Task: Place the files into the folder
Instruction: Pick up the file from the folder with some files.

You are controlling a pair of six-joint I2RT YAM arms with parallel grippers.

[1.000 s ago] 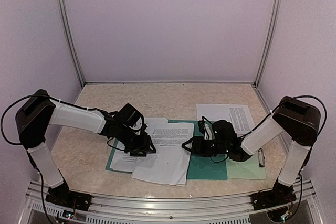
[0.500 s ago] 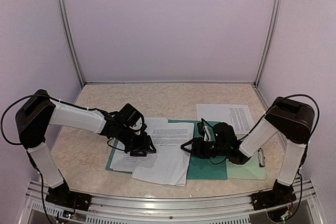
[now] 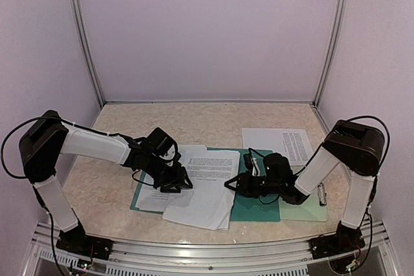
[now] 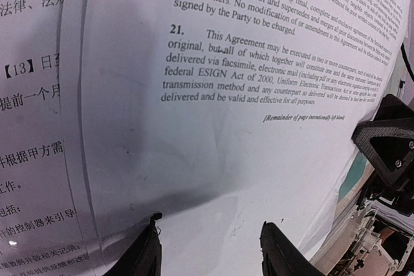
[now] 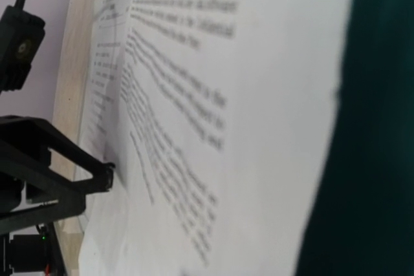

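Files lie fanned over the left half of the dark teal folder, overhanging its near edge. The left gripper rests on them, fingers apart. The right gripper sits mid-folder, apparently touching the top sheet's right edge; I cannot tell how its jaws stand.

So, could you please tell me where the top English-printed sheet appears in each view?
Top external: top sheet at centre, partly over the folder.
Left wrist: top sheet fills most of the frame.
Right wrist: top sheet covers left and middle.
Shared landmark: its black text block.
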